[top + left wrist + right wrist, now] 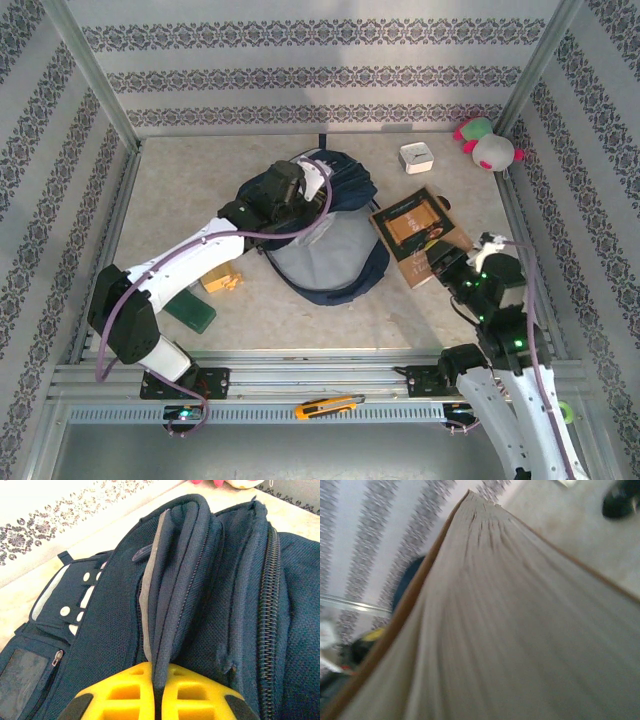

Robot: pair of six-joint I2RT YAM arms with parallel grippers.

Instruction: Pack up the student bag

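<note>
Student bag (330, 250) (mouth agape) lies under left gripper (159, 680), jaws clamped on its rim.

Robot test cell, lab-type setup. Bare aluminium frame posts (95, 90) box in a mottled beige table (300, 320). Flat wall panels carry striped patterned wallpaper (320, 35), like a backdrop. The cabled left arm (180, 265) and right arm (520, 420) are bolted to a slotted rail (300, 375) at the near edge. Assorted props lie about: student bag (320, 255), book (415, 235), plush toy (487, 145), utility knife (327, 407).
</note>
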